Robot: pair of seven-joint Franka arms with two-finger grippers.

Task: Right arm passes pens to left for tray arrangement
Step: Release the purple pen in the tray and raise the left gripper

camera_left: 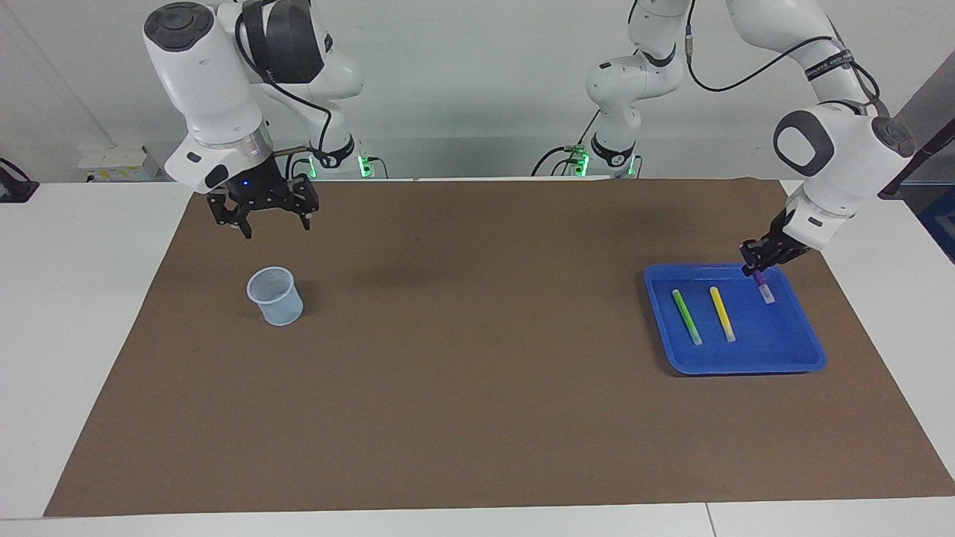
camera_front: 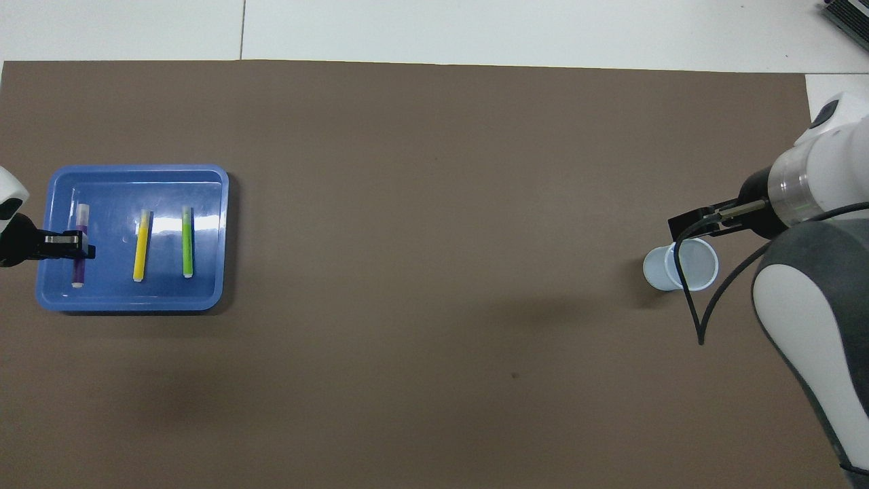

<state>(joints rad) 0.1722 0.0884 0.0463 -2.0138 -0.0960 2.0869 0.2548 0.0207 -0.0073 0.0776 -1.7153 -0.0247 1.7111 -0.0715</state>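
Two pens, the green pen (camera_left: 686, 316) and the yellow pen (camera_left: 721, 313), lie flat in the blue tray (camera_left: 791, 354) at the left arm's end of the table, side by side and apart. Their long axes run from the robots' edge outward, and their pale tips point away from the robots. The left gripper (camera_left: 757, 262) is closed on the purple pen (camera_left: 764, 287) over the tray's vacant strip beside the yellow pen, apparently to complete a parallel row. This pen slopes downward, pale tip lowest and leading away from the robots; tray contact cannot be confirmed. The right gripper (camera_left: 262, 221) waits with fingers spread and empty, above the mat near the pale cup (camera_left: 275, 296).
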